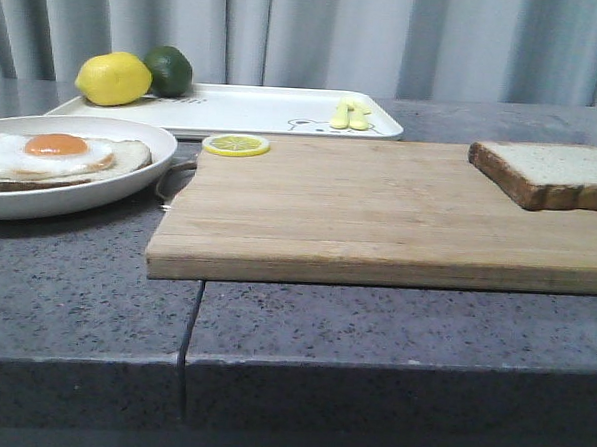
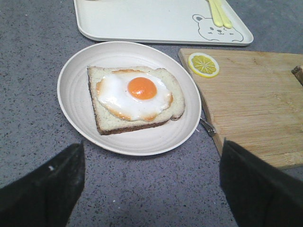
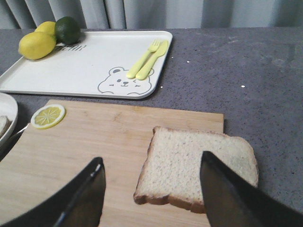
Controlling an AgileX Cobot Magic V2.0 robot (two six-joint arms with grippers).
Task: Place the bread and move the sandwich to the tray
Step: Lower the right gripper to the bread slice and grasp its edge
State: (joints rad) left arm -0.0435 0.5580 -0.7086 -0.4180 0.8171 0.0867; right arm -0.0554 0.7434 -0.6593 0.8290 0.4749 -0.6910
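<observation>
1 plain slice of bread (image 3: 196,172) lies flat on the right end of the wooden cutting board (image 1: 379,213), while 1 egg-topped slice, the sandwich (image 2: 135,97), sits on the round white plate (image 2: 75,101) to the board's left. Behind both, the tray (image 3: 85,66) carries 2 lemons (image 3: 37,45), 1 avocado (image 3: 67,29), 2 pale yellow utensils (image 3: 149,57) and 1 line-drawn bear face, with a dark printed word too small to read, and 1 lemon slice (image 3: 48,116) rests on the board's corner. The right gripper (image 3: 151,194) hangs part open above the bread and the left gripper (image 2: 151,184) spread wide above the plate, both empty and touching nothing.
</observation>
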